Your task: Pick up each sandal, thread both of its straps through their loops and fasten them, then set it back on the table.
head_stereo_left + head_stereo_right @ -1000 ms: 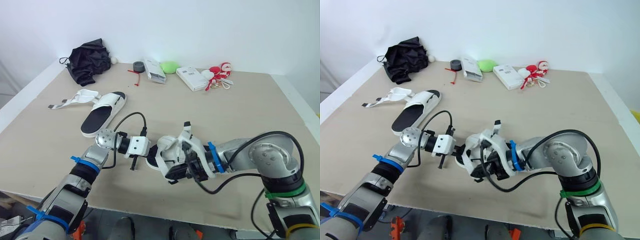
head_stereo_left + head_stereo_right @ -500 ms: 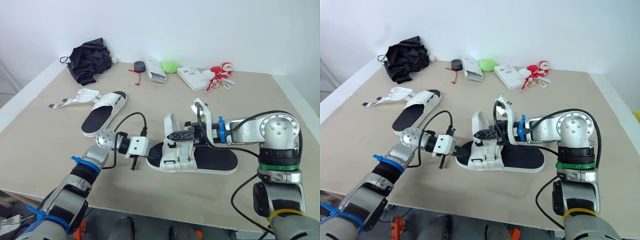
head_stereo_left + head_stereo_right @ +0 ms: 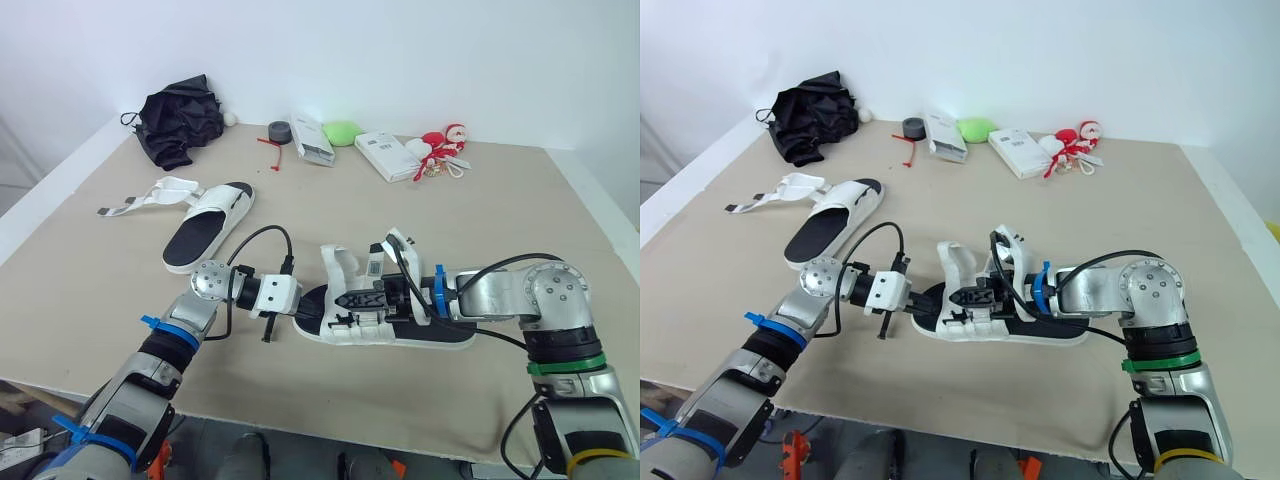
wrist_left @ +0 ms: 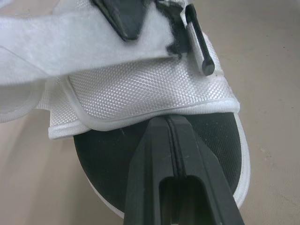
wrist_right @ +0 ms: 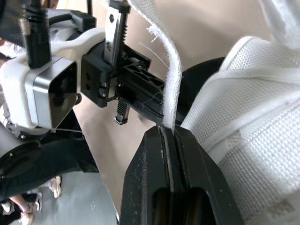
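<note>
Sandal [image 3: 440, 330] back down on table [image 3: 500, 200]

The near sandal [image 3: 352, 325] and far sandal [image 3: 205, 228] are white with black footbeds, the table [image 3: 500, 220] beige.

You had one white sandal [image 3: 440, 330] with a black footbed lying flat near the front edge of the table [image 3: 500, 200], its straps [image 3: 338, 262] raised, while the second sandal [image 3: 205, 232] lay toward the left edge, straps splayed open.
</note>
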